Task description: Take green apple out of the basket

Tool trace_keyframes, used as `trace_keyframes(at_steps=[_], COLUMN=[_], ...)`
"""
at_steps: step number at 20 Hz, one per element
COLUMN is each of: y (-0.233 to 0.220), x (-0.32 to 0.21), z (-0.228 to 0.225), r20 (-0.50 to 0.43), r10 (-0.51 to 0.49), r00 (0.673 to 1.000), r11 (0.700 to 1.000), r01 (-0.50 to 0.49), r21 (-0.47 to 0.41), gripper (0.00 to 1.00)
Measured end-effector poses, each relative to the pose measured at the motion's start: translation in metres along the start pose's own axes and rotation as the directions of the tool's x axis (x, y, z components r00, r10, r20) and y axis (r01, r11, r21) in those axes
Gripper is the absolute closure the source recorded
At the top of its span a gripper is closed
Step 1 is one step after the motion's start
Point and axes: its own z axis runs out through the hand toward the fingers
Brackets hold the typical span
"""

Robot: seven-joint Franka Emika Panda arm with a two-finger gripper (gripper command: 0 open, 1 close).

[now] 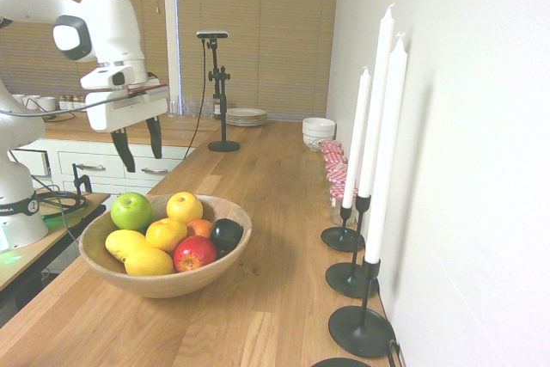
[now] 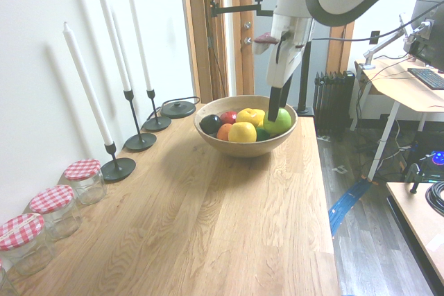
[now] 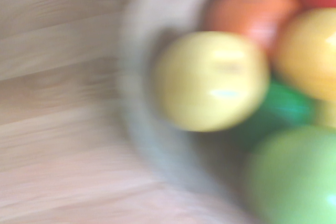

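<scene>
Wide round light-wood bowl on the wooden counter, gripper in the air above it, fingers apart and nothing between them, green apple below the gripper, inside the bowl near its rim, beside yellow fruit.

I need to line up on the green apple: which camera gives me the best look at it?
The first exterior view: the green apple shows nearly whole at the edge of the basket. In the second exterior view, a gripper finger partly covers it. The wrist view is blurred and cuts it off.
</scene>
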Motion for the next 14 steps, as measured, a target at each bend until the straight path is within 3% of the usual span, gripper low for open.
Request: trace_keyframes(at_steps=[5,10,11,14], y=[0.043,0.034,0.03,0.019], x=[0.033,0.055,0.061,0.074], z=[0.009,0.054,0.063,0.08], r20=[0.027,0.063,0.07,0.081], r10=[0.06,0.068,0.067,0.063], r00=[0.998,0.996,0.995,0.995], r11=[0.998,0.997,0.997,0.997], r01=[-0.06,-0.066,-0.064,-0.059], r21=[0.005,-0.039,-0.045,-0.056], gripper=[0.0,0.0,1.0,1.0])
